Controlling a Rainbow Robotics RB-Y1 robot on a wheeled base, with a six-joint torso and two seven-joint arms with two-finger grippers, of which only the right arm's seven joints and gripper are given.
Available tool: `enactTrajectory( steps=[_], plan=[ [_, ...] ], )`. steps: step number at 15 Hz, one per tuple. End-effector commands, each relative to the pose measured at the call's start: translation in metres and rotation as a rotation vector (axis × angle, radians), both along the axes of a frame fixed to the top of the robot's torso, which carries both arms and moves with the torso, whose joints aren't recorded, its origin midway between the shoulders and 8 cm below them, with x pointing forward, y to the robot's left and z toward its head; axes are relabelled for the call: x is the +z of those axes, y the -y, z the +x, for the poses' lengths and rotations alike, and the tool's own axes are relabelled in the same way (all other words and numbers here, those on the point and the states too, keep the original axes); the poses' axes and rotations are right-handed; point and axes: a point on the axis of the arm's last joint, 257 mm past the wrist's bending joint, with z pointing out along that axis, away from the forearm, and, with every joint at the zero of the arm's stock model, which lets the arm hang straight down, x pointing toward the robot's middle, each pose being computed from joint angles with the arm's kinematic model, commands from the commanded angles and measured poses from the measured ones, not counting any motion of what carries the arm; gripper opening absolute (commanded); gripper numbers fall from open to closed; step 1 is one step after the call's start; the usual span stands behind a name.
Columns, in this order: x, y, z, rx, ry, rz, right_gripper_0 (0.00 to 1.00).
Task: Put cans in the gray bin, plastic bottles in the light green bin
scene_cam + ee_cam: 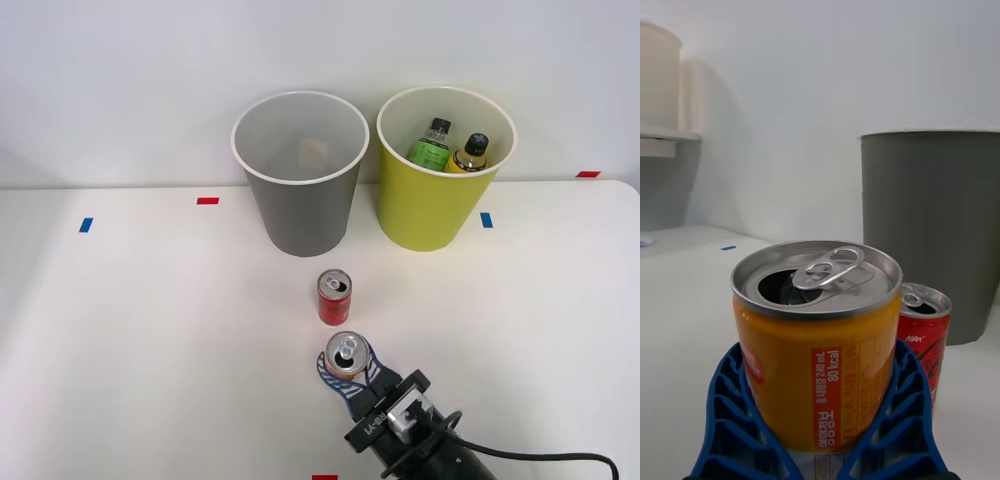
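The orange can (pixel 347 355) is held upright above the white table (pixel 150 350). Its silver top is open, with the pull tab lifted a little. The right gripper (pixel 349 374) has its two blue ribbed fingers (pixel 726 409) pressed against the can's sides, one on each side, so the jaws are closed around the can.

Just past it, toward the bins, the red can (pixel 334 297) stands upright on the table, apart from the orange one. Its top is open as well.

Farther back stands the gray bin (pixel 300 175). Something small and pale lies at its bottom, but I cannot tell what it is. Right beside it, on the robot's right, is the light green bin (pixel 445 170). Inside it are the green-label bottle (pixel 431 144) and the yellow-orange bottle (pixel 470 154), both with black caps.

Small red and blue tape marks (pixel 207 201) dot the table.
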Motion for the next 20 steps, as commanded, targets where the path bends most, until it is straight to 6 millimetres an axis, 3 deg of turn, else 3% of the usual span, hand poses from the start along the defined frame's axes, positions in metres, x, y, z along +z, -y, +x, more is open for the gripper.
enactTrajectory(
  steps=[1, 7, 13, 20],
  plan=[
    [0.023, 0.007, -0.007, 0.029, 0.021, 0.034, 0.0],
    [0.089, 0.012, 0.004, 0.044, 0.101, 0.149, 0.0],
    [0.135, 0.02, 0.011, 0.049, 0.16, 0.227, 0.0],
    [0.2, 0.014, 0.058, 0.028, 0.227, 0.302, 0.0]
  ],
)
